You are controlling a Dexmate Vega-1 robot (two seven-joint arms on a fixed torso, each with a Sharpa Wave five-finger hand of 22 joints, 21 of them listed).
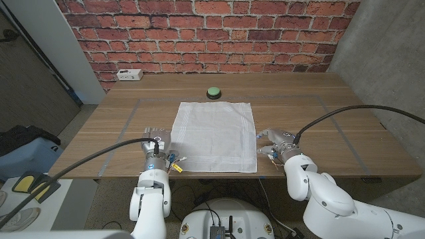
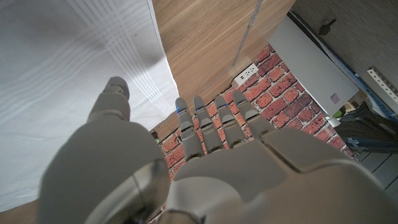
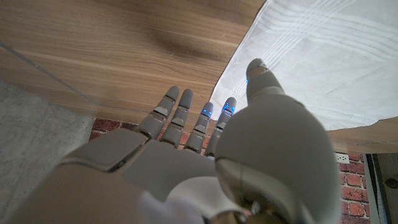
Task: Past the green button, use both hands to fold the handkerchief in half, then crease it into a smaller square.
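A white handkerchief (image 1: 215, 135) lies spread out in the middle of the wooden table, with a green button (image 1: 213, 92) just beyond its far edge. My left hand (image 1: 157, 141) stands at the cloth's near left corner, fingers stretched out and holding nothing. In the left wrist view the left hand (image 2: 186, 168) reaches along the handkerchief (image 2: 68, 87) edge. My right hand (image 1: 275, 141) waits just off the near right edge, open too. In the right wrist view the right hand (image 3: 205, 155) has its thumb next to the handkerchief (image 3: 323, 56).
A white power strip (image 1: 129, 75) lies at the table's far left corner by the brick wall. Tape lines (image 1: 339, 126) mark a rectangle on the table around the cloth. Bare wood lies on both sides of the handkerchief.
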